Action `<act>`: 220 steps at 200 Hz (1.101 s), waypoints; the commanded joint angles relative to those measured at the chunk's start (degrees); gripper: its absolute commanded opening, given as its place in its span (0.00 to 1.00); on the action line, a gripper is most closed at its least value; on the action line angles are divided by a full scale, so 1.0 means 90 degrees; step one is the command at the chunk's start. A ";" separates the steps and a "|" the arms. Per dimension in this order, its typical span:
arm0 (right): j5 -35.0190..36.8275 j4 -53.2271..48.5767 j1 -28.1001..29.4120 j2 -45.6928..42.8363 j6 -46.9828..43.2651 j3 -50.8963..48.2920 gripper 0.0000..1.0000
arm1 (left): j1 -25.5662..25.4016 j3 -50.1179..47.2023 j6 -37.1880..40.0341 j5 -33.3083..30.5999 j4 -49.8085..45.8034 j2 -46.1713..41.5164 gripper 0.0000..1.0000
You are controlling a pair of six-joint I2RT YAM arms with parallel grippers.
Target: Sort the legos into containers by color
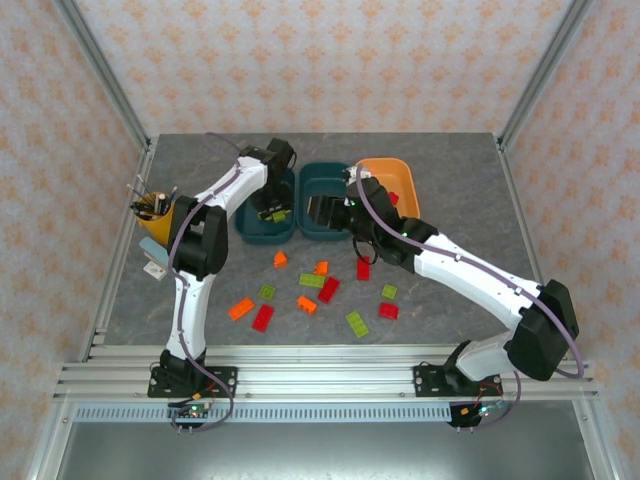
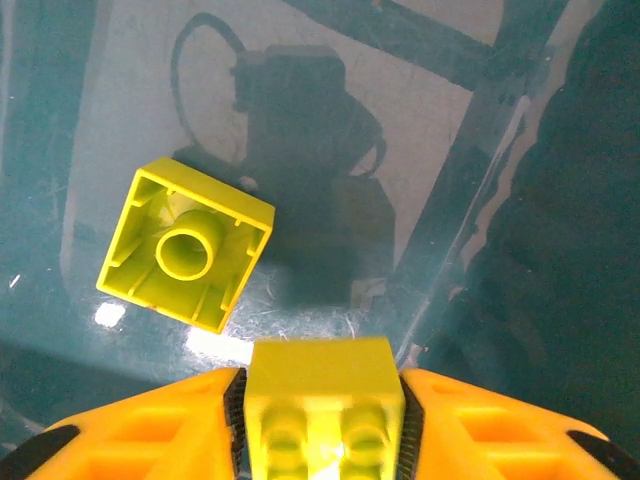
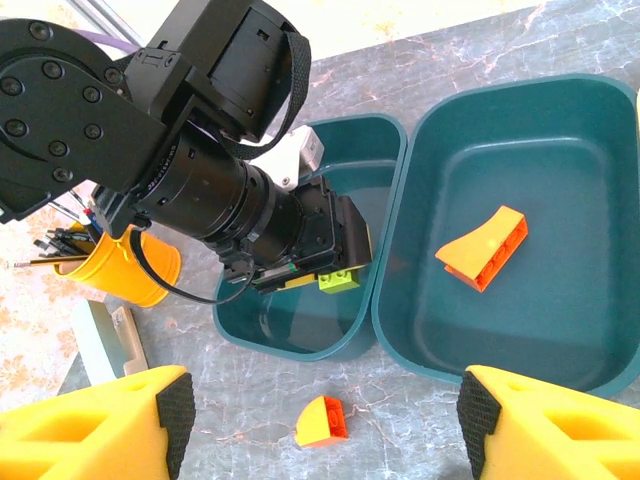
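Left pincer over the left teal tray, release risk

My left gripper [image 2: 321,374] has its pads opening on both sides of a yellow-green brick [image 2: 318,408], so I read it as letting go. If one pad lets go late, the brick may cling and swing sideways rather than fall straight. Just below and left lies another yellow-green brick [image 2: 186,245], hollow side up. A drop onto it could bounce or leave the new one tilted on top. The left teal tray [image 3: 292,345] is shallow, and I hang near the wall facing the middle teal tray [image 3: 600,110], so a skip could land beside the orange brick [image 3: 483,247], the wrong colour. My right gripper [image 3: 322,420] is spread wide with nothing in it, close by, and lifting out carelessly could clip that arm. Loose legos [image 1: 328,290] wait on the table.
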 commanded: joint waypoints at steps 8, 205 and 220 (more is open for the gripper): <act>0.0089 -0.0383 -0.0031 0.0000 -0.0055 0.0169 0.72 | 0.0028 0.0250 0.0149 -0.0295 -0.0296 -0.0096 0.54; 0.0009 -0.5015 -0.0136 -0.1510 0.2565 -0.1759 0.78 | -0.2985 -0.5684 -0.0148 -0.0147 0.1996 -0.6416 0.85; -0.0040 -0.5240 -0.0286 -0.1427 0.3176 -0.1821 0.80 | -0.3187 -0.5962 -0.0314 -0.0228 0.2036 -0.6600 0.85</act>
